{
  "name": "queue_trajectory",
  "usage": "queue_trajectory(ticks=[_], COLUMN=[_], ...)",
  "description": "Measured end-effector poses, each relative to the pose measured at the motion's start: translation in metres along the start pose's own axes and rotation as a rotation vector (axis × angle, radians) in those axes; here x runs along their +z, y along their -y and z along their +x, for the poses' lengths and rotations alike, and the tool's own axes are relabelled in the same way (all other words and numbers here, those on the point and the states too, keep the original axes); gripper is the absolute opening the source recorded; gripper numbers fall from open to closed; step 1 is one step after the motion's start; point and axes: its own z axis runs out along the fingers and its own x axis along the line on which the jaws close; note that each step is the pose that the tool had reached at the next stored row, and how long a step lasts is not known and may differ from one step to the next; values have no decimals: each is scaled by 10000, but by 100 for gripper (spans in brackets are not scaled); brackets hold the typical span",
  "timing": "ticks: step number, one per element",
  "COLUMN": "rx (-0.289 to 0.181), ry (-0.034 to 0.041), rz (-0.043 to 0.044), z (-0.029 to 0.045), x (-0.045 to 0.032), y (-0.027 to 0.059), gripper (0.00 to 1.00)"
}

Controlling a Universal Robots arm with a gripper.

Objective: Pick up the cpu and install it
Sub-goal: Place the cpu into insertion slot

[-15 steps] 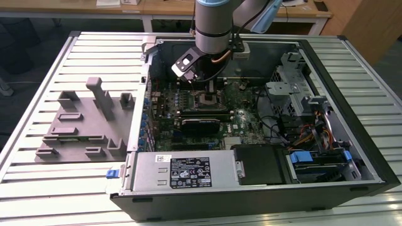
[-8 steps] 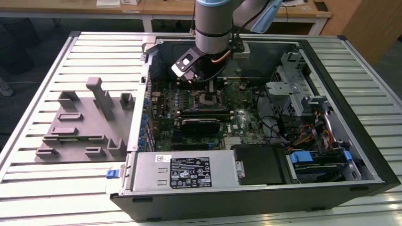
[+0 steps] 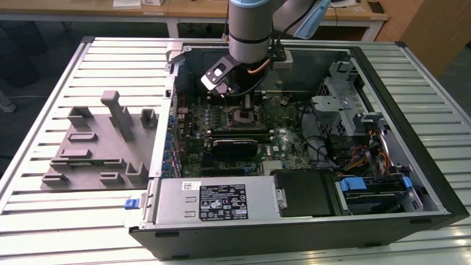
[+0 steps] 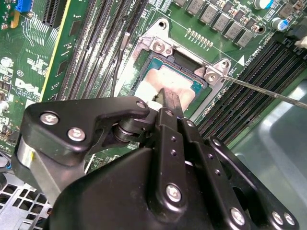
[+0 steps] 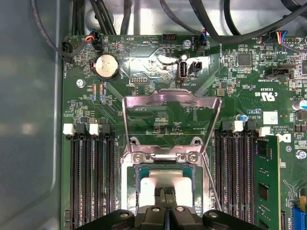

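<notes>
CPU (image 5: 149, 188) lies flat in the open socket (image 5: 163, 157), directly beneath the claw (image 5: 165, 192), whose two black fingers are pressed together with nothing between them. In the second wrist view the claw (image 4: 169, 99) has its tip over the CPU (image 4: 165, 80), at or just above the silvery top; contact cannot be told. Just beyond the claw, the metal load plate (image 5: 158, 101) stands flipped back, off the socket. Black memory slots (image 5: 88, 177) run along either side of the claw on the green motherboard (image 5: 240, 86). A thin latch lever (image 4: 261, 89) juts out beside it.
</notes>
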Motion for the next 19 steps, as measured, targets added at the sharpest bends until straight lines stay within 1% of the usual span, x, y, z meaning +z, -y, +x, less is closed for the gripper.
queue_trajectory(ticks=[3,4,11,14,19], rx=[0,-1,0,0,-1], ry=[-8,2,2,2,2], rz=[-5,1,0,-3,-6], z=[2,0,-1,0,-1], x=[-20,-35,-157,-224,-371], y=[-2,-1,-5,-7,-11], gripper=[11,11,11,11,11])
